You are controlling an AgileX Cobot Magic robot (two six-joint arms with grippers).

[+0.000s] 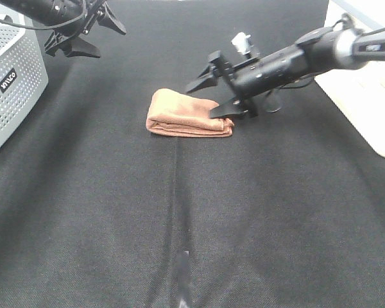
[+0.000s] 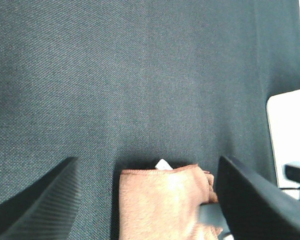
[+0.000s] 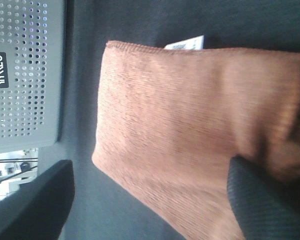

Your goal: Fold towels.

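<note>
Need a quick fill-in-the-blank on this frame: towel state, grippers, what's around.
1. The towel lies ____ into a compact bundle on the black cloth.
2. The right gripper, jaws ____, hovers at the towel's right end.
3. The left gripper holds ____.
4. A perforated ____ bin stands at the left edge.

Missing: folded; open; nothing; grey

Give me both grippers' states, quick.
Left gripper: open, empty, raised far from the towel.
Right gripper: open over the towel's right end, gripping nothing.
</note>
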